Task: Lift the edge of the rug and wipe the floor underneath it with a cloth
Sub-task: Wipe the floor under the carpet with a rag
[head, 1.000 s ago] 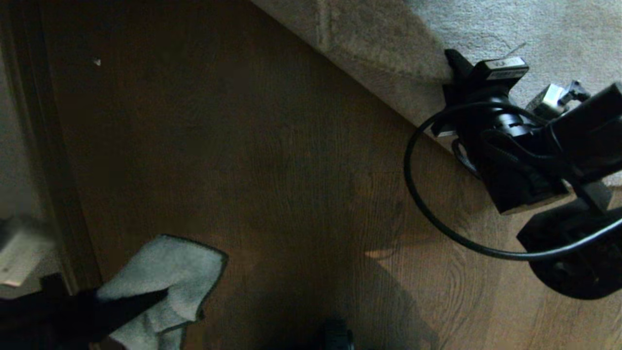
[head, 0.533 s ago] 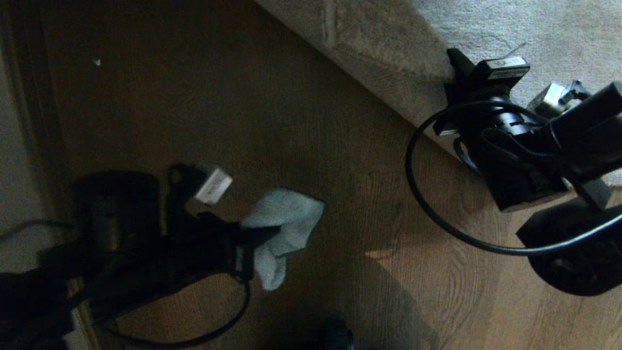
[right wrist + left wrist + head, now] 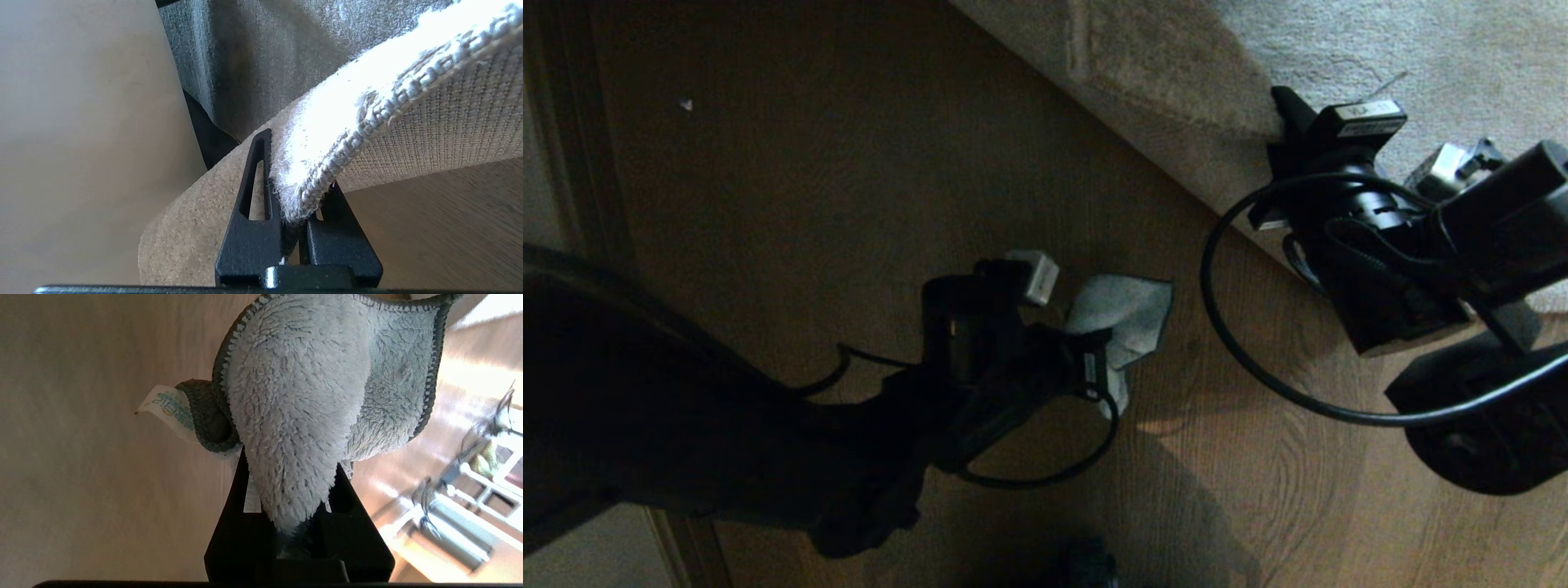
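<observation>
One rug edge – long axis runs diagonally from 11 o'clock down to 3 o'clock in head view, hem facing the floor. R gripper at upper right is clamped on that hem, woven underside showing. One cloth near centre, pinched in L gripper, bunched, its free end pointing toward 1 o'clock. L arm mostly in dark shadow, hard to make out; rug cut off at top.
</observation>
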Controlling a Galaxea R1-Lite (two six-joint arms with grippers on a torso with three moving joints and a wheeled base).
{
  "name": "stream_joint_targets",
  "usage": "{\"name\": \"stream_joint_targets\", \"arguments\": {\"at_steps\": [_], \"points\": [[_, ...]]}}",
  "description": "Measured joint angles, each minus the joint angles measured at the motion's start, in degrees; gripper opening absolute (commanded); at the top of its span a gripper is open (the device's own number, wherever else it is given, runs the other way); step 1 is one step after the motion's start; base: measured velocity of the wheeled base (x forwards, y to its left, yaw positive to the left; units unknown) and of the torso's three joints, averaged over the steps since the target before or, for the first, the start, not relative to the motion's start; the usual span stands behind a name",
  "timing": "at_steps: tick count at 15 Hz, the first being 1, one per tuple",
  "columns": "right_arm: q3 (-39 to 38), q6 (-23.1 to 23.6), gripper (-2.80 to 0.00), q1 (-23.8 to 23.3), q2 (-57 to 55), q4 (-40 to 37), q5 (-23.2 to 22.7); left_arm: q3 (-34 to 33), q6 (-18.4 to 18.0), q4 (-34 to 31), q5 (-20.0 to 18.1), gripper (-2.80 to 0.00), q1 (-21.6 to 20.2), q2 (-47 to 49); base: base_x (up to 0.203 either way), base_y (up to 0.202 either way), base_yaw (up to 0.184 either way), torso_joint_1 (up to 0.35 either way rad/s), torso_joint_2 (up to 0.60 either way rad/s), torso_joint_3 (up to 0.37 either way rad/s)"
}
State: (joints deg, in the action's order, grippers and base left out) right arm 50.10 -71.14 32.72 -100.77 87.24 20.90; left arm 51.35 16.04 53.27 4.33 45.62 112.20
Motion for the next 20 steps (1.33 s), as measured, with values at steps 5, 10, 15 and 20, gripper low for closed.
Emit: {"name": "stream_joint_targets", "arguments": {"at_steps": [5,10,15,20], "points": [[-0.2,0.0,-2.8,-0.3,-0.2,0.0,0.0,7.5,-7.9,9.2,0.9,-2.8,-1.7,8.6,0.0,0.0,0.0,0.0,0.0,0.0],[0.0,-1.0,-2.8,-0.4,-0.5,0.0,0.1,14.1,-10.9,9.8,0.8,-2.8,-7.9,11.8,0.0,0.0,0.0,0.0,0.0,0.0],[-0.1,-1.1,-2.8,-0.4,-0.5,0.0,0.1,15.8,-11.8,9.9,0.4,-2.8,-15.1,10.0,0.0,0.0,0.0,0.0,0.0,0.0],[-0.5,-1.2,-2.8,-0.3,-0.6,0.0,0.1,13.0,-14.0,9.6,1.2,-2.8,-19.4,4.3,0.0,0.0,0.0,0.0,0.0,0.0]]}}
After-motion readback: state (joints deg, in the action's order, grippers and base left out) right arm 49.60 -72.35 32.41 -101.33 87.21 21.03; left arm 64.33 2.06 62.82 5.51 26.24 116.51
